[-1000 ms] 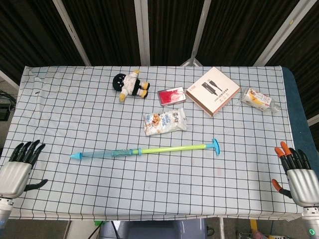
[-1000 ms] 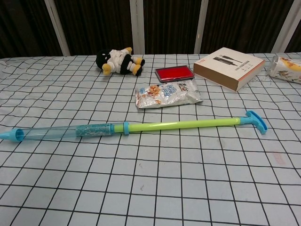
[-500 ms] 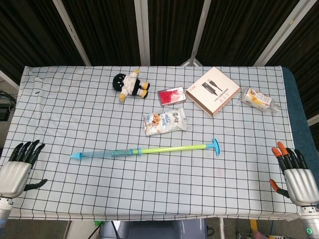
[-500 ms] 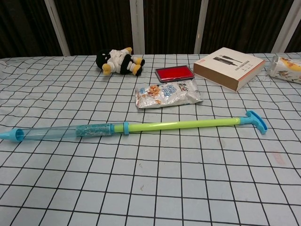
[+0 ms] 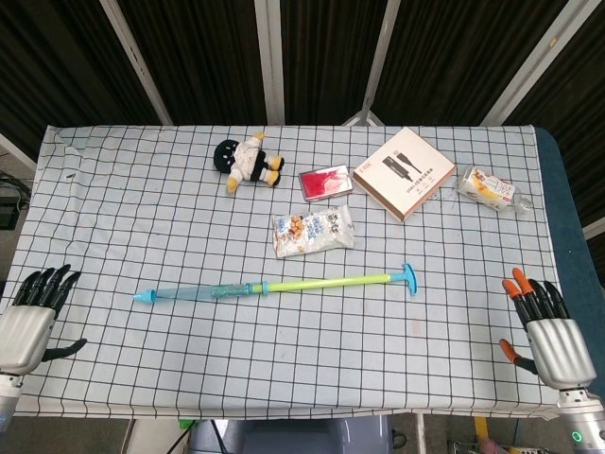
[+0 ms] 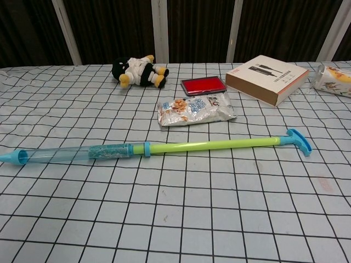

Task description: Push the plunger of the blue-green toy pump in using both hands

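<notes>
The toy pump (image 5: 198, 292) (image 6: 82, 153) lies flat across the middle of the checked cloth, its clear blue barrel to the left. Its lime-green plunger rod (image 5: 326, 281) (image 6: 214, 144) is drawn far out and ends in a blue T-handle (image 5: 408, 277) (image 6: 299, 141) on the right. My left hand (image 5: 28, 322) hovers at the table's near left corner, fingers spread, holding nothing. My right hand (image 5: 545, 331) sits at the near right corner, orange-tipped fingers apart, also empty. Both hands are far from the pump and appear only in the head view.
Behind the pump lie a snack packet (image 5: 313, 231) (image 6: 196, 110), a red flat case (image 5: 326, 182) (image 6: 203, 86), a white box (image 5: 404, 172) (image 6: 267, 78), a plush doll (image 5: 248, 163) (image 6: 137, 69) and a wrapped packet (image 5: 489, 188) (image 6: 333, 78) at the far right.
My right hand has shifted a little leftward and inward along the near edge. The left hand has barely moved. The pump has not moved.
</notes>
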Motion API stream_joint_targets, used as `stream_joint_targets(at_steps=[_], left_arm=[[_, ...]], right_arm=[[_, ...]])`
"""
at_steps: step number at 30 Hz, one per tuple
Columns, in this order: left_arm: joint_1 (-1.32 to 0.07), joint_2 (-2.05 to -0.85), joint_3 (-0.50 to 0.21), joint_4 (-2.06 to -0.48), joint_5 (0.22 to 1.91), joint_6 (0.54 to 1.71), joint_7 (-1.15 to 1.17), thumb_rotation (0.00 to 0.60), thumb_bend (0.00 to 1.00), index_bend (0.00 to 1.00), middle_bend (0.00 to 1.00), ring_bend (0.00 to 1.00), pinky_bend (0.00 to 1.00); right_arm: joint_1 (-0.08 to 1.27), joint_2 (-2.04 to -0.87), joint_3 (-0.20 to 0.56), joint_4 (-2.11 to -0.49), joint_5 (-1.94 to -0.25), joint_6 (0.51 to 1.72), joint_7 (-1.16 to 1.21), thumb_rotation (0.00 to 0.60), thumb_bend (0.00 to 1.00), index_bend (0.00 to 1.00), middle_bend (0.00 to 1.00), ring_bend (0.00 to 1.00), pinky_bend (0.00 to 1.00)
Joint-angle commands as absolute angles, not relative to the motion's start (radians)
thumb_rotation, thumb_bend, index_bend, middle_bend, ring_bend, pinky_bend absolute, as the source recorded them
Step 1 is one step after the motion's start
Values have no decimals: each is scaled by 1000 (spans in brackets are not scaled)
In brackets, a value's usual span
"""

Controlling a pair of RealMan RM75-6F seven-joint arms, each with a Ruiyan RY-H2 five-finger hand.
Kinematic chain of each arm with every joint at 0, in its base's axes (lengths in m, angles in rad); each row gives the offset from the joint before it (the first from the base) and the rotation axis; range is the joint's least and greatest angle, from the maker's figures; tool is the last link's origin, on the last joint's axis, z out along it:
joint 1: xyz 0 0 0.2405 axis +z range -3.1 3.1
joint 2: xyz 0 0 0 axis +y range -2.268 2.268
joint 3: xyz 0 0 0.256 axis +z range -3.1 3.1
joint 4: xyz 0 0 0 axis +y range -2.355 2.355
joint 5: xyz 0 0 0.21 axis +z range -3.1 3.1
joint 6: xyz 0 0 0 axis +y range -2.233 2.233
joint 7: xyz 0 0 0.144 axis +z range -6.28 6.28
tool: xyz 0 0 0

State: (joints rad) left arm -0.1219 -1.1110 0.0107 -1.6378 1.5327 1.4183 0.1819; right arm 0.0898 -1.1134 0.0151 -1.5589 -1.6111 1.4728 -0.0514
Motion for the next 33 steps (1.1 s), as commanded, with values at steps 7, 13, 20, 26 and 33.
stream_joint_targets(at_steps=[7, 13, 20, 26, 33], left_arm=[[-130, -1120, 7, -1636, 1517, 1399, 187, 600, 18, 0, 0, 0, 0], [-133, -1124, 2, -1637, 1504, 1392, 193, 600, 24, 0, 0, 0, 0], [-132, -1124, -2, -1636, 1486, 1387, 191, 600, 24, 0, 0, 0, 0], [-130, -1123, -3, -1638, 1482, 1391, 197, 600, 24, 0, 0, 0, 0], [-130, -1121, -3, -1641, 1477, 1387, 194, 600, 23, 0, 0, 0, 0]], right_arm=[[204, -1159, 78, -1603, -1549, 1323, -88, 600, 306, 163, 0, 0, 0], [309, -1252, 141, -1603, -1451, 1187, -182, 600, 306, 230, 0, 0, 0], [406, -1385, 185, -1543, -1355, 1095, -302, 600, 306, 342, 35, 0, 0], [452, -1463, 202, -1492, -1306, 1062, -352, 600, 307, 400, 68, 0, 0], [489, -1527, 209, -1441, -1264, 1042, -398, 600, 298, 429, 73, 0, 0]])
